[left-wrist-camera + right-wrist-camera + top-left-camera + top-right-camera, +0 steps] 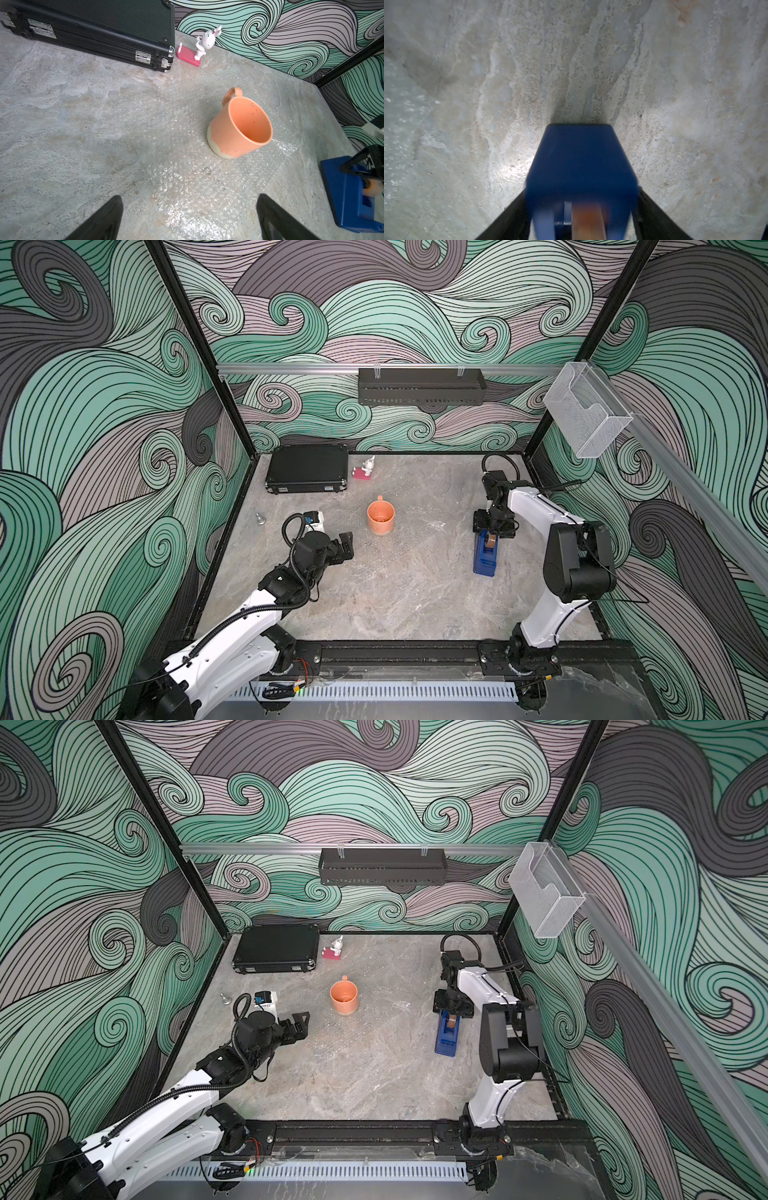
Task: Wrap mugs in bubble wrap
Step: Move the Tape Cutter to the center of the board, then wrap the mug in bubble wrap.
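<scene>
- Mug [241, 124]: glossy orange glaze, faintly speckled, with a wavy cream band at the foot and one loop handle. It stands upright mid-table on the wrap, handle toward the back wall.
- Wrap [176, 187]: thin clear sheet dotted with small bubbles, lying flat on the table [52, 104], whose top is mottled grey stone.
- Left gripper [348, 546]: black wedge fingers spread wide with nothing between them, pointing toward the mug but apart from it.
- Right gripper [491, 536]: fingers straddle the blue plastic dispenser [581, 166] by its brown tape [586, 220] roll; whether they press on it or stand just clear, I cannot tell.
- Case [93, 22]: black, ribbed, with metal hinges, at the back; a white rabbit [207, 39] on a pink base stands beside it.
</scene>
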